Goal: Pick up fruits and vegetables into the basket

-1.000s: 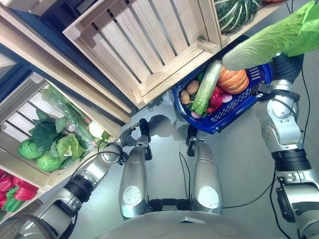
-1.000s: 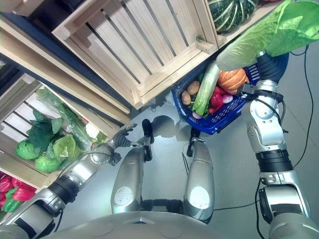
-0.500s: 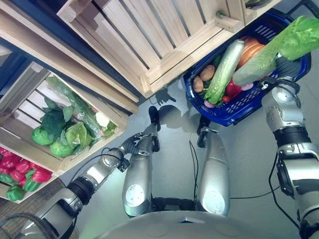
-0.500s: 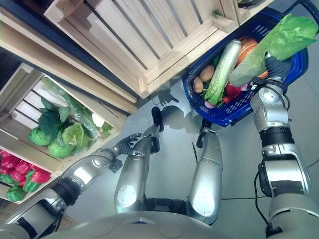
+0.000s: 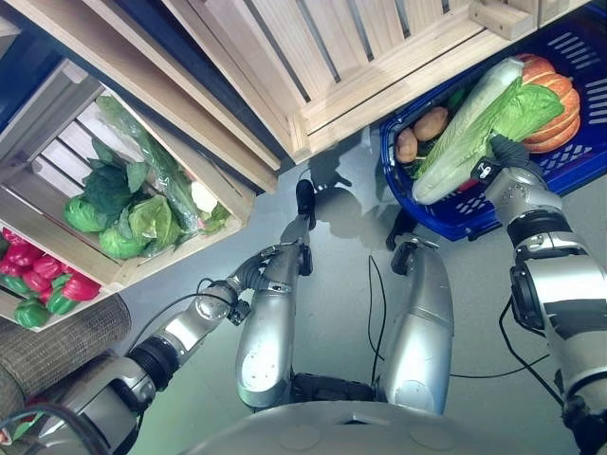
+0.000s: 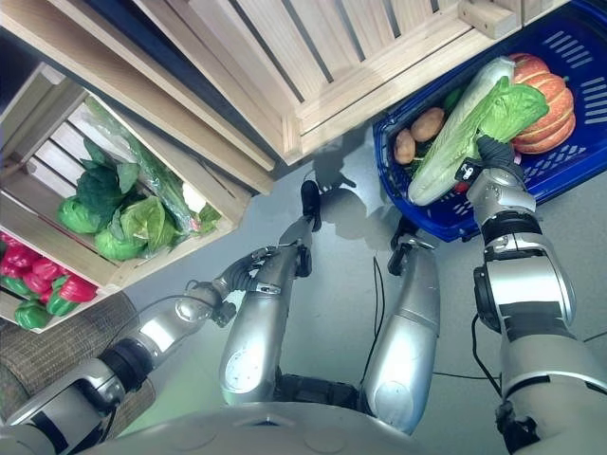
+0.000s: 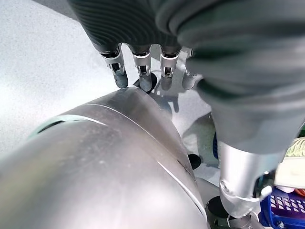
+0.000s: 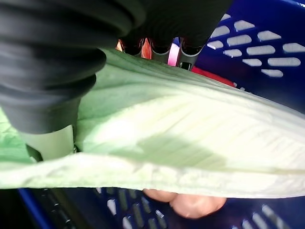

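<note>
Inside the blue plastic basket (image 5: 579,161) on the grey floor, the right hand (image 6: 495,154) was opening round a long pale-green napa cabbage (image 5: 465,142). Its long axis ran diagonally, white stem end toward the robot, leafy end over an orange pumpkin (image 5: 555,104). The left hand (image 7: 138,67) hung with fingers relaxed and apart, holding nothing.

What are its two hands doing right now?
Left hand: open, fingers relaxed, holding nothing.
Right hand: opening round the napa cabbage, over the blue basket.
</note>
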Robot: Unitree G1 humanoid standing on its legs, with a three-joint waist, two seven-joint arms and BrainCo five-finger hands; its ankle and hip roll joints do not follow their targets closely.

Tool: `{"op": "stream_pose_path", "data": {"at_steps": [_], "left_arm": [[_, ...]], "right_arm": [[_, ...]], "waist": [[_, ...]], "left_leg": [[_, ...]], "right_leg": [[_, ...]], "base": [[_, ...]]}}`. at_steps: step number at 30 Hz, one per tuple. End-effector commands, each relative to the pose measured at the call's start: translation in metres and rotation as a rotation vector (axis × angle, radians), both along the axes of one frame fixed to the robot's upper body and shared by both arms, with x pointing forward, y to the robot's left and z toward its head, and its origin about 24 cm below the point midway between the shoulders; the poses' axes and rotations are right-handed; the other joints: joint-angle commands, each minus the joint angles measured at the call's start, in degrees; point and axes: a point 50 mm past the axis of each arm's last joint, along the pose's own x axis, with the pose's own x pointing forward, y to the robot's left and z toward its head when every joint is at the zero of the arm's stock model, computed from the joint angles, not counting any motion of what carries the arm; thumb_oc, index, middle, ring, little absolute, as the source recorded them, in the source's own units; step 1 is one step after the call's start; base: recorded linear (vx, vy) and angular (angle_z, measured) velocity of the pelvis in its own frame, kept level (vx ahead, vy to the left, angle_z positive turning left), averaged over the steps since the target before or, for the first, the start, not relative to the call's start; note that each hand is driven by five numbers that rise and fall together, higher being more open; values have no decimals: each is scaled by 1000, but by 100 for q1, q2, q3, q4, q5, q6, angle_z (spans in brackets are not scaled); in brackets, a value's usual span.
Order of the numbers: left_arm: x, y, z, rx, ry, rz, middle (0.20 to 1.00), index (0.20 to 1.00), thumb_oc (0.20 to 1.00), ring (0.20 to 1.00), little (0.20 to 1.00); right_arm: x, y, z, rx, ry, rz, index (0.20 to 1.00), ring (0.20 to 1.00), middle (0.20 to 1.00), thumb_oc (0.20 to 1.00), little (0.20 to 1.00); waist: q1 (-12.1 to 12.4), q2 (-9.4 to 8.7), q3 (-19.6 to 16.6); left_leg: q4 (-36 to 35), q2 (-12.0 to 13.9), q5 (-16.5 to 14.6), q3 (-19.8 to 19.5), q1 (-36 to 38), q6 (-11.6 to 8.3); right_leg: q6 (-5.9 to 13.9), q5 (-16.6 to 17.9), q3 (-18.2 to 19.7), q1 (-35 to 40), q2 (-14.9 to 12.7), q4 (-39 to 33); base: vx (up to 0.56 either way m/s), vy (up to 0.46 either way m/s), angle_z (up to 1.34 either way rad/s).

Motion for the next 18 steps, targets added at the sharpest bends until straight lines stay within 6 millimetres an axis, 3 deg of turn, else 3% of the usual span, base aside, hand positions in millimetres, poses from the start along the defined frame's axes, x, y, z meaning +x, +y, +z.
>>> {"op": "stream_pose_path", "data": {"at_steps": [1,5,12,13,15,18], "left_arm": [[-34,-32,-22,-42,93,-105,1000,1000,1000,1000,1000],[-35,-34,-22,-40,77,-104,1000,1000,1000,1000,1000],[-35,-32,-18,-63,61,-65,1000,1000,1000,1000,1000],[-33,-29,-18,-70,61,-38,1000,1000,1000,1000,1000],[-34,-25,-19,-72,67,-20,1000,1000,1000,1000,1000],[-34,-14,-19,-89,66,41,1000,1000,1000,1000,1000]], "right_arm": [[-27,-45,-3,-57,141,-200,1000,1000,1000,1000,1000],[-36,-50,-15,41,85,-338,1000,1000,1000,1000,1000],[-37,-52,-6,-91,-47,-430,1000,1000,1000,1000,1000],[-38,-50,-5,-105,-115,-444,1000,1000,1000,1000,1000],[-41,-48,-9,-119,-151,-455,1000,1000,1000,1000,1000],[-51,-40,-19,-120,-268,-439,1000,1000,1000,1000,1000]], "waist": [[-1,956,-197],[6,949,-197],[-73,854,-197],[-131,784,-197],[-197,718,-197],[-400,465,-197]], "left_leg": [[923,20,-1047,54,-243,82],[923,-4,-1066,7,-179,109],[602,-33,-984,-10,243,89],[403,2,-820,47,420,107],[303,10,-812,63,634,94],[76,71,-809,120,1180,72]], "right_leg": [[106,-212,-136,79,328,5],[122,-185,-116,169,342,-28],[197,-25,-105,613,440,-433],[179,198,-185,809,464,-712],[205,250,-182,1013,476,-857],[277,405,-150,1576,506,-1255]], "base": [[-16,0,5],[-14,13,4],[-31,74,2],[-87,105,-7],[-47,127,-16],[-18,120,-11]]}}
